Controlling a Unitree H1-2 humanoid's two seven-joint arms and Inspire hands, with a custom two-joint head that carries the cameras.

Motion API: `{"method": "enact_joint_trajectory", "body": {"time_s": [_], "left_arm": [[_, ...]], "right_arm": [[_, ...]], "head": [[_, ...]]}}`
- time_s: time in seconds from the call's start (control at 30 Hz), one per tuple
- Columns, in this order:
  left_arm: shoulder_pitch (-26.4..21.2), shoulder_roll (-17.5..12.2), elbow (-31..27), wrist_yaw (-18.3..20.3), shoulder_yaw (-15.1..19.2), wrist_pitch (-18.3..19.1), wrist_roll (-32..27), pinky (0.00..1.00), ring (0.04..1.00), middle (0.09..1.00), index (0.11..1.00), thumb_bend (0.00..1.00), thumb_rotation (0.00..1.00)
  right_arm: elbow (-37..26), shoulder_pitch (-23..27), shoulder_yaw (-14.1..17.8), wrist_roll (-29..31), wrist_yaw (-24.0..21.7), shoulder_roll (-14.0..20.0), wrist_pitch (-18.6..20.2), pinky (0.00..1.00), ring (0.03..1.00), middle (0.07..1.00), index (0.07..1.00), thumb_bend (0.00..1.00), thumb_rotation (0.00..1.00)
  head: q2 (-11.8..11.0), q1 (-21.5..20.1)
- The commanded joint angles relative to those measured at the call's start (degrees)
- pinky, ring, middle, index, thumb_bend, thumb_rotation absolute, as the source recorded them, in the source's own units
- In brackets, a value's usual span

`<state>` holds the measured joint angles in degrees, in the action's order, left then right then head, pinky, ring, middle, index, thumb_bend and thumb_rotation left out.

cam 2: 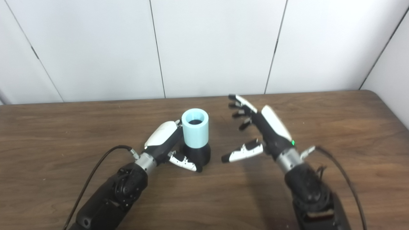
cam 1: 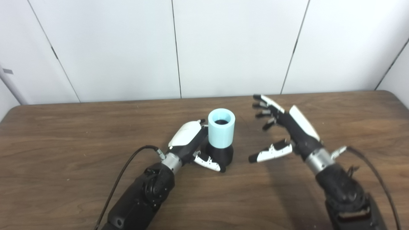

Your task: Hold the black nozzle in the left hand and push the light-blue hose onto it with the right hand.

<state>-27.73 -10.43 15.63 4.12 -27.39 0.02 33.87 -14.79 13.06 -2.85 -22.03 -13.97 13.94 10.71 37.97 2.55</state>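
hose (cam 1: 221,132): light blue | nozzle (cam 1: 220,155): black | hands: white-black | table (cam 1: 64,134): brown woodgrain | wall (cam 1: 223,48): white

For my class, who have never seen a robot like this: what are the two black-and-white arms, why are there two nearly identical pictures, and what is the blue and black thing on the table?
The arms belong to a humanoid robot, and each ends in a hand with fingers and a thumb. The two pictures come from two cameras side by side on its head, so they show one scene from slightly different spots. On the brown wooden table stands a black nozzle with a light-blue hose piece sitting upright on top of it. The left hand is wrapped around the nozzle's base, thumb in front. The right hand is beside it, fingers spread, touching nothing. Behind the table is a plain white panelled wall.
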Motion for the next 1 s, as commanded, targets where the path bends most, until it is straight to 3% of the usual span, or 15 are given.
{"method": "enact_joint_trajectory", "body": {"time_s": [0.0,0.07,0.17,0.23,0.6,0.73,0.97], "left_arm": [[1.98,-1.57,1.35,3.67,0.02,3.10,0.34,1.00,0.700,0.675,0.675,0.79,0.08],[2.38,-1.25,1.21,3.47,0.60,2.93,0.04,1.00,0.790,0.819,0.796,0.92,0.16],[2.47,-1.14,1.38,3.54,0.81,3.01,0.31,1.00,0.947,0.964,0.923,0.99,0.25],[2.26,-1.22,1.36,3.79,0.72,3.55,0.83,1.00,0.989,0.993,0.980,1.00,0.29],[3.07,-1.66,-0.47,3.90,2.72,5.65,0.60,1.00,1.000,1.000,1.000,1.00,0.29],[4.64,-2.34,-0.60,1.97,5.03,3.68,-0.68,1.00,1.000,1.000,1.000,1.00,0.26],[6.01,-2.68,-0.81,0.34,8.77,3.23,-2.18,1.00,0.985,0.968,0.989,0.85,0.15]], "right_arm": [[-1.53,2.42,0.39,0.60,1.64,0.93,-2.64,0.57,0.763,0.856,0.931,0.82,0.00],[-1.55,2.31,0.13,0.55,1.51,1.24,-2.72,0.57,0.762,0.857,0.931,0.82,0.00],[-1.35,2.23,-0.08,0.77,1.54,1.88,-2.97,0.57,0.762,0.858,0.931,0.82,0.01],[-1.47,2.11,-0.20,0.92,1.39,2.19,-2.84,0.57,0.762,0.858,0.931,0.82,0.01],[-1.23,1.69,-0.61,1.18,1.25,2.80,-2.73,0.57,0.770,0.866,0.942,0.82,0.02],[-1.12,1.34,-0.56,1.69,1.24,2.62,-2.55,0.58,0.771,0.867,0.945,0.82,0.02],[-0.45,0.54,-0.60,3.12,1.44,2.31,-3.21,0.58,0.774,0.870,0.947,0.82,0.01]], "head": [[0.07,0.03],[0.05,0.05],[0.04,0.12],[0.07,0.12],[-0.02,1.15],[-0.44,2.47],[-0.87,4.51]]}}
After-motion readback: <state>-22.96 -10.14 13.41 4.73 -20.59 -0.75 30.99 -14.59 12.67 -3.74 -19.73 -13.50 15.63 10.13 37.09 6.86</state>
